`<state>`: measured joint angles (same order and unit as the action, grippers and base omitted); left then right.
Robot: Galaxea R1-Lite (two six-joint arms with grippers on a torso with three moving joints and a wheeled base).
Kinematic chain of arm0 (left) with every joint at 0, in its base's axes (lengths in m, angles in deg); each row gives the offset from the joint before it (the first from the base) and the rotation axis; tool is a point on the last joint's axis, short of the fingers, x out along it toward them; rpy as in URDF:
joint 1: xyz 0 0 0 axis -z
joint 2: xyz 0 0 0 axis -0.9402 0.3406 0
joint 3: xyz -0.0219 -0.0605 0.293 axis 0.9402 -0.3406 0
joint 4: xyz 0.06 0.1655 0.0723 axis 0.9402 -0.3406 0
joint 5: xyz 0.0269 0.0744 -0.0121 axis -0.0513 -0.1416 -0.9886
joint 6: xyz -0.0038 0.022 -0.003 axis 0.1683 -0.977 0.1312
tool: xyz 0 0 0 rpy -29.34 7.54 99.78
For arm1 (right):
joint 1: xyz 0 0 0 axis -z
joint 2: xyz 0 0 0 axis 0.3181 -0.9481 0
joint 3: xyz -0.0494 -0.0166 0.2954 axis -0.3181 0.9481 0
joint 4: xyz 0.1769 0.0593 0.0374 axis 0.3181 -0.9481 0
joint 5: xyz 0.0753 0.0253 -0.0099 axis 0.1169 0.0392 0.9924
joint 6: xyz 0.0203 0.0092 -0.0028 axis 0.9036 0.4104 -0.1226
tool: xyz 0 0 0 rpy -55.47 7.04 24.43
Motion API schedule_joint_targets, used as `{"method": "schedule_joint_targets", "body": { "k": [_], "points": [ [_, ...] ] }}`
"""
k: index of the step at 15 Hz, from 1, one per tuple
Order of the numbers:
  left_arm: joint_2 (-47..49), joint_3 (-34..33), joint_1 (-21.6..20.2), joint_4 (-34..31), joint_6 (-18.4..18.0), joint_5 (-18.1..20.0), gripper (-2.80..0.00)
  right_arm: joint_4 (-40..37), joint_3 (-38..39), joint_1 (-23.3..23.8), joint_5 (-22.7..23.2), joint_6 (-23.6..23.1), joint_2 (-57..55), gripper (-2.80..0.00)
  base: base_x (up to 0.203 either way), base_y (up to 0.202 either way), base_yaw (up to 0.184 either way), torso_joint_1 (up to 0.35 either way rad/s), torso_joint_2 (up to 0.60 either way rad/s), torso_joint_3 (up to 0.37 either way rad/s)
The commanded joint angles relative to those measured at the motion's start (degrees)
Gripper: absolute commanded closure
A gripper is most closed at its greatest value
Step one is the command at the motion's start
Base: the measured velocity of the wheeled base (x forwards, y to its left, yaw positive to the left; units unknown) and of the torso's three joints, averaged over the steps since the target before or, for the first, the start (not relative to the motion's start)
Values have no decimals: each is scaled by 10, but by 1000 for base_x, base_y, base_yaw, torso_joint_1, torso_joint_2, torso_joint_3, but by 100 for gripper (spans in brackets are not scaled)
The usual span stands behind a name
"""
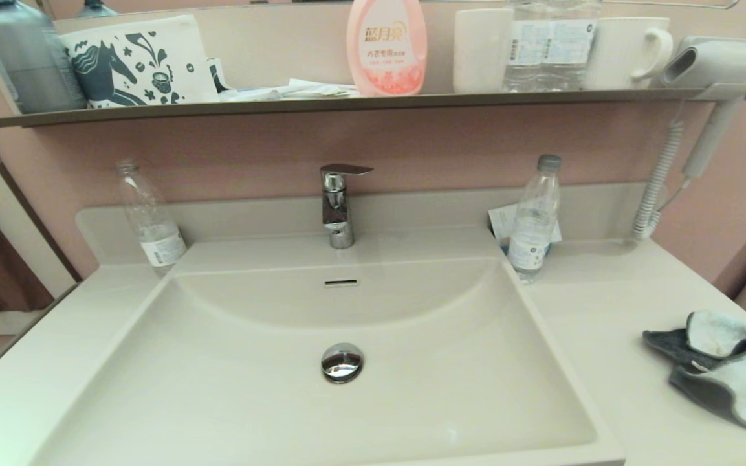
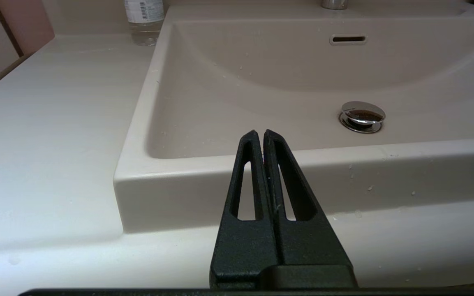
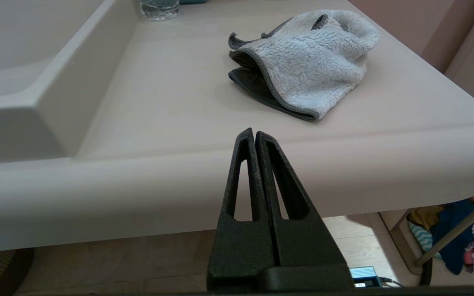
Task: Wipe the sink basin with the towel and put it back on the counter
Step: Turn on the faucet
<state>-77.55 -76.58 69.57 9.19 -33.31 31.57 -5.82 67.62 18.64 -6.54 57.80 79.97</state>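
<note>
Towel point(image 3: 315, 65): fluffy cloth, pale face, dk grey reverse w/ stitched edging. Sink basin point(image 1: 230, 382) & counter point(image 1: 605, 304): smooth, semi-gloss cream. Drain plug point(image 1: 341, 361) & tap point(image 1: 338, 204): mirror-polished chrome. Both grippers, left point(image 2: 259, 132) & right point(image 3: 251, 131): matt, grainy black plastic.

The towel point(image 1: 722, 367) lies crumpled on the counter point(image 1: 605, 336) at the near right, well apart from the sink basin point(image 1: 217, 388). A chrome faucet point(image 1: 339, 204) stands behind the basin, between two clear plastic bottles point(image 1: 149, 217).

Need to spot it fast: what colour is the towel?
Pale blue-white with dark grey underside; towel, right wrist view.
</note>
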Motion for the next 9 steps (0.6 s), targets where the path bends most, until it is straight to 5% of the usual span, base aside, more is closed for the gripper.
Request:
{"method": "schedule_joint_targets", "body": {
  "k": [1, 9],
  "points": [
    [0, 0, 0, 0, 0, 0, 0, 0, 0, 0, 0, 0, 0, 0, 0, 0, 0, 0, 0, 0],
    [0, 0, 0, 0, 0, 0, 0, 0, 0, 0, 0, 0, 0, 0, 0, 0, 0, 0, 0, 0]
  ]
}}
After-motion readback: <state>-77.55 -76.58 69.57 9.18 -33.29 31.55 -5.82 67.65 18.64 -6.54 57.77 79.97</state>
